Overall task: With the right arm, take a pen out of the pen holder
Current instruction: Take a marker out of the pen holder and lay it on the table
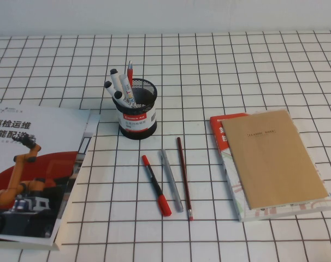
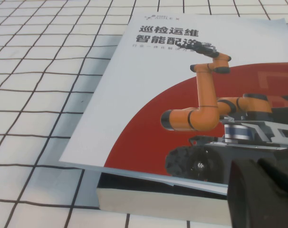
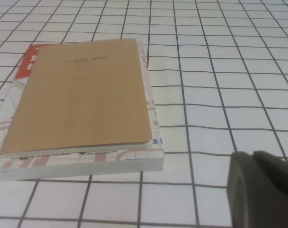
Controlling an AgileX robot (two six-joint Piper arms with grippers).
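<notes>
A black mesh pen holder (image 1: 137, 112) stands upright at mid-table. It holds white markers (image 1: 120, 87) and a red pen (image 1: 130, 73). In front of it lie a red pen (image 1: 156, 185), a grey pen (image 1: 171, 180) and a dark red pencil (image 1: 183, 177). Neither arm shows in the high view. My right gripper (image 3: 254, 159) is shut and holds nothing; it hovers over bare tiles beside the brown notebook (image 3: 87, 95), far from the holder. My left gripper (image 2: 258, 166) is shut and holds nothing, just above the near edge of the robot-cover book (image 2: 182, 95).
The robot-cover book (image 1: 34, 174) lies at the near left. The brown notebook (image 1: 275, 158) rests on a red-and-white book (image 1: 231, 164) to the right. White tiles with a dark grid cover the table.
</notes>
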